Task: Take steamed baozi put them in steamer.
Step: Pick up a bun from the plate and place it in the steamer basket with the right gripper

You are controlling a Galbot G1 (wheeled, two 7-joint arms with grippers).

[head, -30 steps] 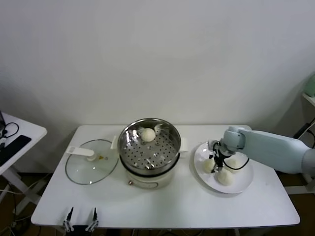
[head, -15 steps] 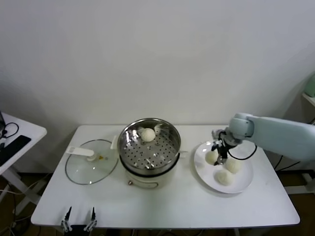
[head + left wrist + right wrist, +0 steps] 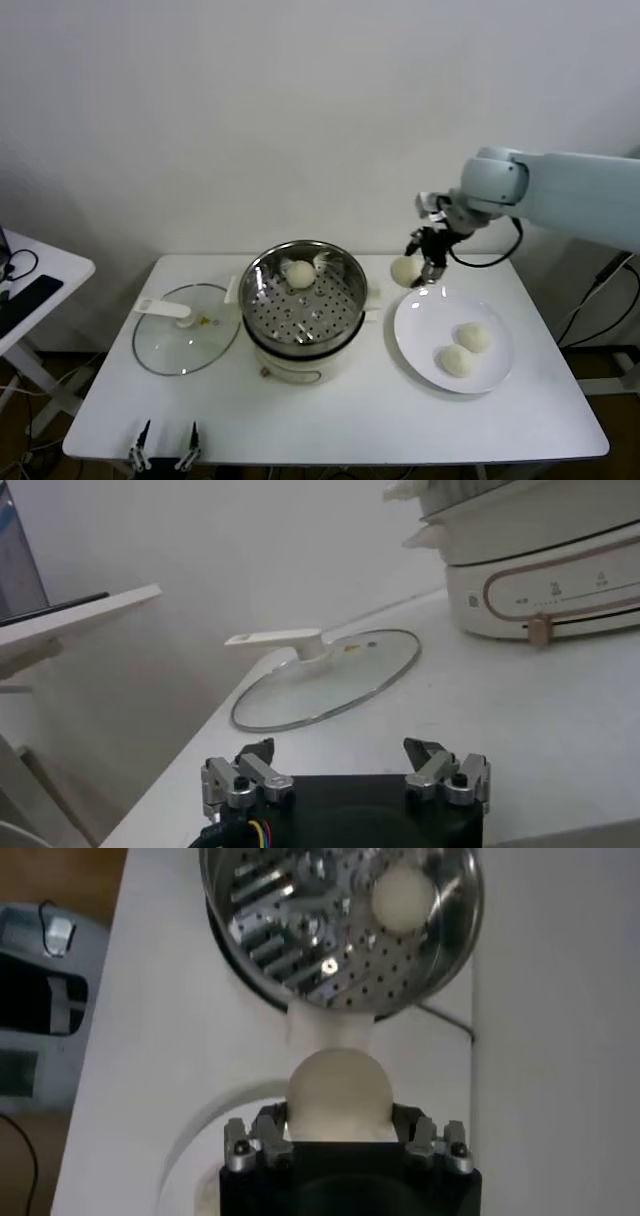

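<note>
Right wrist view: plate (image 3: 190, 1138) mostly hidden.

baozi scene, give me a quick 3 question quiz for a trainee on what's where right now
1. True or false: the right gripper holds a baozi above the table.
2. How many baozi lie on the white plate? A) one B) two C) three
3. Fill in: the glass lid lies on the robot's ____ side of the steamer.

Key: 1 true. 2 B; one more bun is already in the steamer. 3 left. The left gripper waits open at the table's near edge.
</note>
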